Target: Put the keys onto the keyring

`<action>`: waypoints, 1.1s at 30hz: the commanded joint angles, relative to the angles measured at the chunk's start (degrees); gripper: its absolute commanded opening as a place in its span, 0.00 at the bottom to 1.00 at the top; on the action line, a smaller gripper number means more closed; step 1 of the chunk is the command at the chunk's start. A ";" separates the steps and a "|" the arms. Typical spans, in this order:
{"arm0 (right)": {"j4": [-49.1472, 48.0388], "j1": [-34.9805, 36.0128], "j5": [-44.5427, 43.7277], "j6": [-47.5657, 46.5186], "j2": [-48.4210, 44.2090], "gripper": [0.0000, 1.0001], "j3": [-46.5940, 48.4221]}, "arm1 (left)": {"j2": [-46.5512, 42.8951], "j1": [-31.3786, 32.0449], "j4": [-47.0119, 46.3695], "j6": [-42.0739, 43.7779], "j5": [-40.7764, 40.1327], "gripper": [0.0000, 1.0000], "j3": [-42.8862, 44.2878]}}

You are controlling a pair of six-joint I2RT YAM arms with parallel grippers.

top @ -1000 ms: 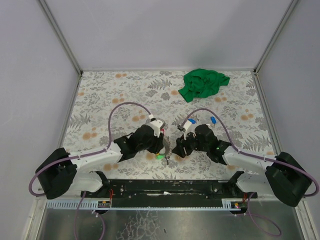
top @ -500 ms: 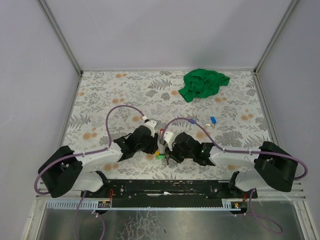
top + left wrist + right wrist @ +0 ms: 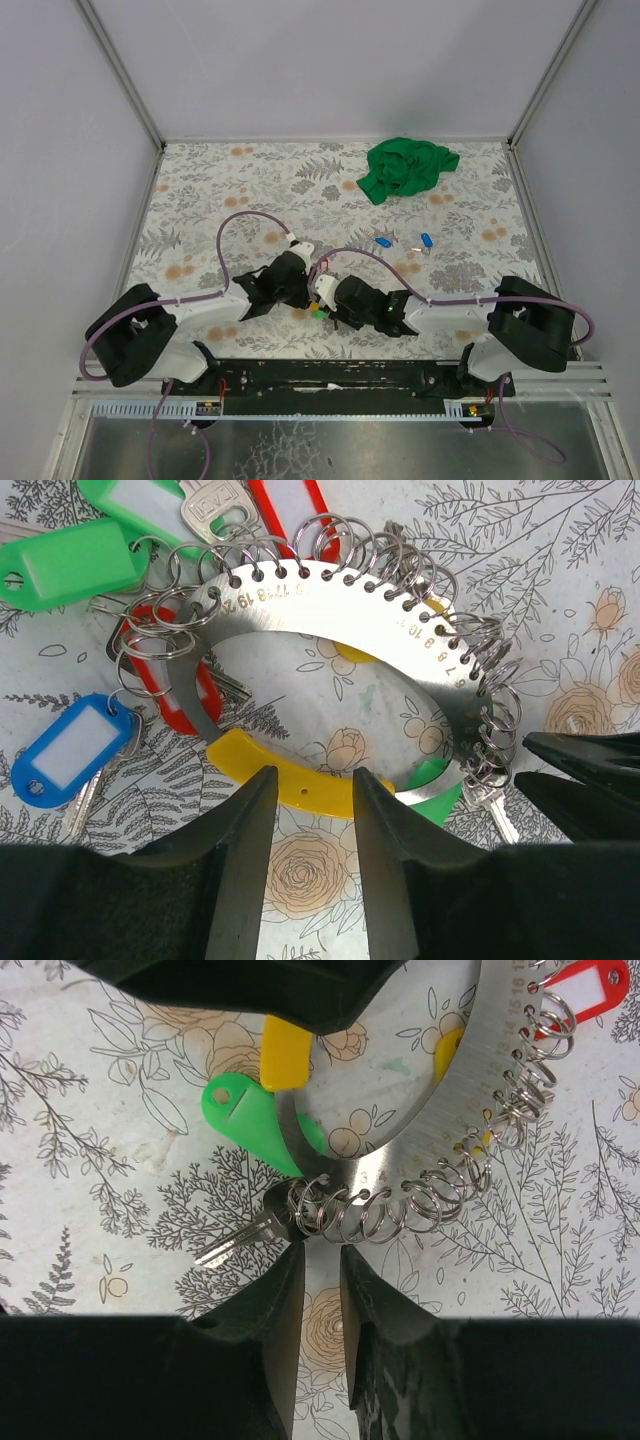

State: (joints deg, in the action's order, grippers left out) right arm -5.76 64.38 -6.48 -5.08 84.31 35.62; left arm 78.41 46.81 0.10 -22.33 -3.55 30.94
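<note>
Flat on floral table [image 3: 560, 560]: keyring [image 3: 330, 595], stamped steel crescent fringed with wire rings [image 3: 400, 1215], plastic-tagged keys [image 3: 212, 512] partly cut off. Left gripper [image 3: 312, 775] straddling yellow tag [image 3: 240, 755], right gripper [image 3: 318, 1250] nearly closed at one ring; grips unclear.

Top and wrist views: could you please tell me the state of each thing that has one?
keyring: flat on the table, split rings threaded along it.
tagged keys: hanging on those split rings.
two blue keys: loose on the table, apart from the keyring.
green cloth: crumpled near the far edge.
left gripper: jaws apart, tips over a yellow plastic piece.
right gripper: nearly closed at the split rings; hold unclear.
</note>
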 commanded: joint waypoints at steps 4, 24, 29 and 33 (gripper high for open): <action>-2.43 1.31 -5.81 -2.75 0.94 0.28 1.85 | 1.38 -0.41 0.36 -0.59 -1.01 0.35 1.14; -4.19 1.42 -8.52 -3.18 1.42 0.20 1.15 | 2.10 -0.48 0.88 -0.25 -0.28 0.34 1.32; -6.34 1.41 -8.95 -2.78 -2.12 0.09 -0.80 | 2.01 -0.45 0.94 -0.30 -0.43 0.34 1.23; -7.13 1.33 -9.17 -2.76 -3.03 0.02 -1.61 | 1.87 -0.42 0.72 -0.30 -0.19 0.34 1.14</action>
State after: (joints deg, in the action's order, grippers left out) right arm -9.93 65.25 -13.45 -8.10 83.26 34.48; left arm 79.66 46.81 0.03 -22.33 -3.64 31.90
